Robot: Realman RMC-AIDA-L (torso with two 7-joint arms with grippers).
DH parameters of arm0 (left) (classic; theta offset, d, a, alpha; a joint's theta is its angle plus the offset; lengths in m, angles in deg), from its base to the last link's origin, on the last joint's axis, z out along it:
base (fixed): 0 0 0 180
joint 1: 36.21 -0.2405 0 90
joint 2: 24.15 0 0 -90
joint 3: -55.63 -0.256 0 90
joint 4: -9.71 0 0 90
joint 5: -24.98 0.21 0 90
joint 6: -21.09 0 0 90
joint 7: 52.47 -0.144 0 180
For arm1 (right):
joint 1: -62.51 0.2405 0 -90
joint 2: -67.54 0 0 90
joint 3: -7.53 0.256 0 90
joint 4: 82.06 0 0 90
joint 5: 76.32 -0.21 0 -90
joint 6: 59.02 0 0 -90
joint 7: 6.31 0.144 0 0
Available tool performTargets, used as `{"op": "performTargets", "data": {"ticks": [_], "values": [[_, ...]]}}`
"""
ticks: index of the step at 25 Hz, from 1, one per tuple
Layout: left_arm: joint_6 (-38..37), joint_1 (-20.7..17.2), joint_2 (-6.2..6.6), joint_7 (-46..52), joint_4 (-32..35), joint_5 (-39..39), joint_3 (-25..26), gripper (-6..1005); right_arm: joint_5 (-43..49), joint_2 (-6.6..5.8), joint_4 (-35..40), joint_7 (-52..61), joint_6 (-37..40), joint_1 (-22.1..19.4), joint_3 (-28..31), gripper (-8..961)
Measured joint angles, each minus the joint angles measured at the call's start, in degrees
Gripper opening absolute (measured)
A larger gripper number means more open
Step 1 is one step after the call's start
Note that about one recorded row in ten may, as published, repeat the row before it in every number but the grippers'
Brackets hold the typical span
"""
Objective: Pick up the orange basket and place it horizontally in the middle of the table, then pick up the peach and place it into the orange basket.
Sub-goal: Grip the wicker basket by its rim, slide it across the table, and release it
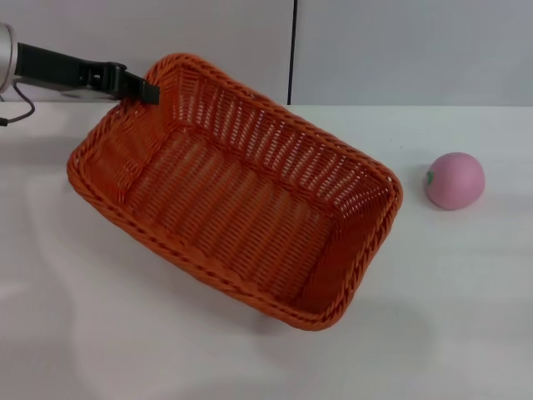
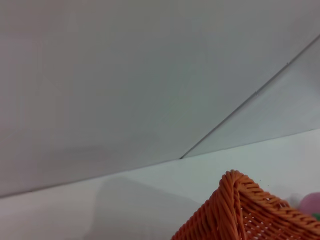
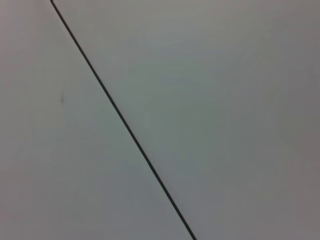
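Observation:
The orange basket (image 1: 237, 187) is held up diagonally over the white table (image 1: 466, 317), its open side up and its long axis running from far left to near right. My left gripper (image 1: 146, 90) reaches in from the far left and is shut on the braided rim at the basket's far-left corner. A corner of the basket (image 2: 240, 210) also shows in the left wrist view, with a sliver of the peach (image 2: 311, 202) behind it. The pale-pink peach (image 1: 455, 180) sits on the table to the right of the basket, apart from it. My right gripper is out of view.
A grey wall with a dark vertical seam (image 1: 293, 50) stands behind the table's far edge. The right wrist view shows only that wall and its seam (image 3: 125, 125). A dark cable (image 1: 17, 112) hangs near the left arm.

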Motion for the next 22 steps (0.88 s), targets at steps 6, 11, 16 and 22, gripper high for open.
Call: {"op": "performTargets", "data": {"ticks": [6, 11, 16, 22], "values": [[0.51, -0.31, 0.29, 2.34, -1.61, -0.72, 2.70, 175, 0.16, -0.42, 0.14, 0.00, -0.61, 0.86, -0.23, 637], [3.77, -1.96, -0.63, 4.21, -1.75, -2.25, 7.30, 175, 0.19, -0.70, 0.13, 0.00, -1.49, 1.78, -0.23, 637], [6.53, -5.43, -0.14, 4.99, -6.90, -8.17, 7.72, 175, 0.06, -0.70, 0.08, -0.27, -2.08, 2.32, -0.19, 637], [6.80, -8.86, -0.06, 5.18, -7.42, -11.17, 7.66, 176, 0.09, -0.70, 0.21, -0.48, -4.46, 3.22, -0.22, 638]]}}
